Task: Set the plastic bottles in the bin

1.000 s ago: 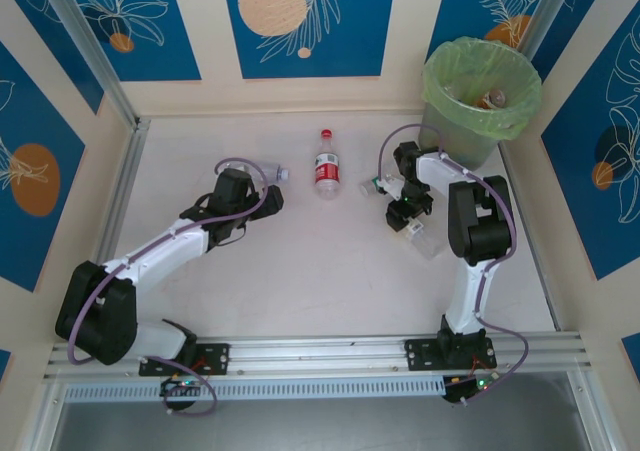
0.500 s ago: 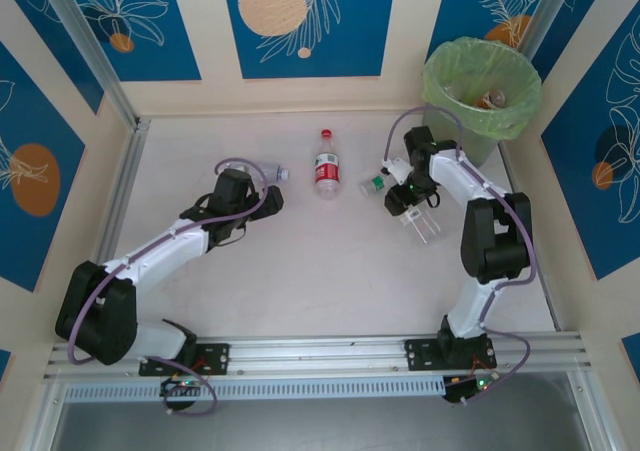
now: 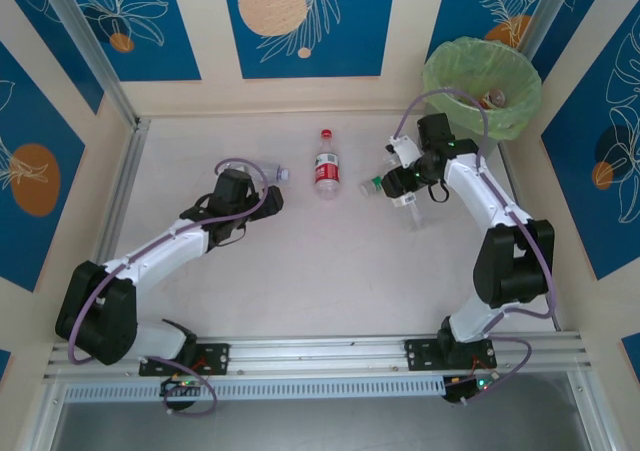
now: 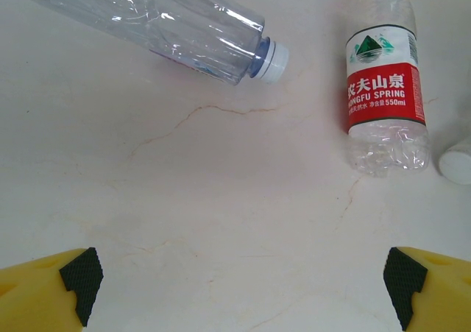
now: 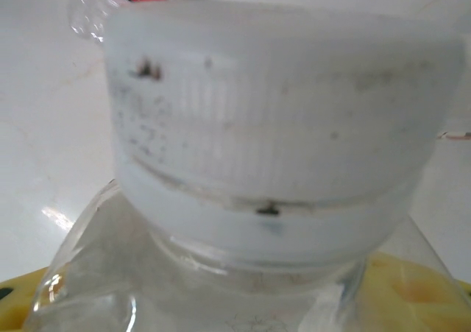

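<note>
My right gripper (image 3: 405, 181) is shut on a clear plastic bottle (image 5: 235, 273) with a pale white cap (image 5: 272, 118), held off the table in front of the bin (image 3: 432, 83). The bottle's clear body (image 3: 411, 209) hangs below the fingers. A green-and-white bottle end (image 3: 376, 183) shows just left of the gripper; I cannot tell whether it belongs to the held bottle. A red-labelled, red-capped bottle (image 3: 327, 166) (image 4: 384, 89) lies mid-table. A clear bottle with a bluish-white cap (image 4: 169, 30) (image 3: 276, 173) lies ahead of my open, empty left gripper (image 3: 264, 201) (image 4: 239, 288).
The green-bagged bin stands in the back right corner with a bottle (image 3: 492, 98) inside it. A metal rail (image 3: 120, 186) borders the table on the left, and blue-patterned walls close off the back and sides. A white rounded object (image 4: 458, 163) sits at the right edge of the left wrist view.
The right arm has raised its gripper and the clear bottle off the table and swung them back toward the bin. The left arm and the lying bottles have not moved.
</note>
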{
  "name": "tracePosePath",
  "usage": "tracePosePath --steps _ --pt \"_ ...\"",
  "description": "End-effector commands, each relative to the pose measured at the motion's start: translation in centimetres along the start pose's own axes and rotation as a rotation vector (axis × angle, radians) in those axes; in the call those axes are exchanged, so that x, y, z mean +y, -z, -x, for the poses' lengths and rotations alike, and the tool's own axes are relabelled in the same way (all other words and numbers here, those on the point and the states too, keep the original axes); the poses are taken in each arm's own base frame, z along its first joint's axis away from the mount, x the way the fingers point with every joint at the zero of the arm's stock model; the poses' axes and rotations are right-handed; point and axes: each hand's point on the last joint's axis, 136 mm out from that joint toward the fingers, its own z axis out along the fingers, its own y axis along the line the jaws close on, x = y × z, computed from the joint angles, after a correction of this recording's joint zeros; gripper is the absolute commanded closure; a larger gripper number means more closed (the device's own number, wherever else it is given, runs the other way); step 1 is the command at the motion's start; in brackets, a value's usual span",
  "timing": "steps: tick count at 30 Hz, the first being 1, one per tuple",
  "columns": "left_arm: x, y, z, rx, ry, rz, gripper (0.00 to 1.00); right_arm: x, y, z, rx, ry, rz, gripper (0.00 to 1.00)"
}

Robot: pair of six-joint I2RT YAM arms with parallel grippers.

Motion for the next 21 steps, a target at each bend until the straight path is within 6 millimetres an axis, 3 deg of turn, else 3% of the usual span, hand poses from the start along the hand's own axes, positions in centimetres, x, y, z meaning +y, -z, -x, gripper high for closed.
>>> tracePosePath --steps 1,21 --pt "0.7 -0.1 0.0 0.000 0.003 0.024 0.00 1.1 2.2 2.0 -0.128 -0.043 0.058 0.54" --pt "0.3 -0.5 0.0 0.009 -0.004 0.010 0.00 -0.9 12.0 8.4 -0.555 -0.218 0.108 0.55"
